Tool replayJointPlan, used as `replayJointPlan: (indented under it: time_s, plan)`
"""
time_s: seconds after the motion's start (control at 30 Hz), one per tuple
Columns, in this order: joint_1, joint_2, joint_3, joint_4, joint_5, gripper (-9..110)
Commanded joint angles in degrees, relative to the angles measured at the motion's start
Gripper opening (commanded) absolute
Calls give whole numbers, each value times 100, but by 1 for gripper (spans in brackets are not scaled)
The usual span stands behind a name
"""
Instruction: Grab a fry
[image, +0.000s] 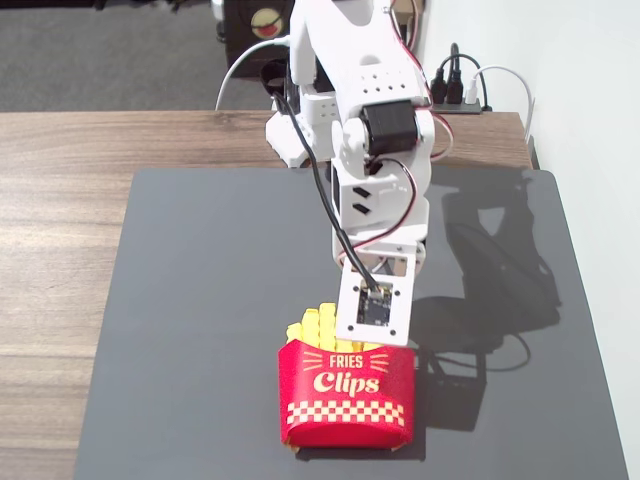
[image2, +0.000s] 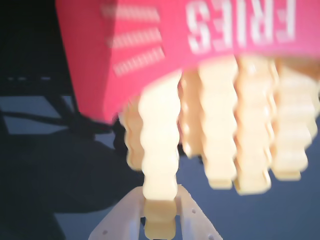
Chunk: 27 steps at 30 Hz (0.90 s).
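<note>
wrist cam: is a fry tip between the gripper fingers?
Yes. In the wrist view the end of one fry sits between the two white fingers of the gripper, with the other fries beside it.

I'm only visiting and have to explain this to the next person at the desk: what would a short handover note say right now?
Gripper: its two white fingers sit either side of one fry's tip; they already pinch it.
Things: the fries stand in the red carton on the dark mat, with the arm bent down over them.
Done: the gripper is lined up on a single fry.
Left: pull the fry out of the carton.
</note>
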Motion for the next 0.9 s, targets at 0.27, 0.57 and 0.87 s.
replayJointPlan:
  time_s: [0.27, 0.57, 0.87]
  plan:
    - [-123, 1380, 1441, -316, 105, 2]
    - [-343, 2619, 2742, -352, 369, 2]
    - [-483, 4069, 3683, 193, 571, 2]
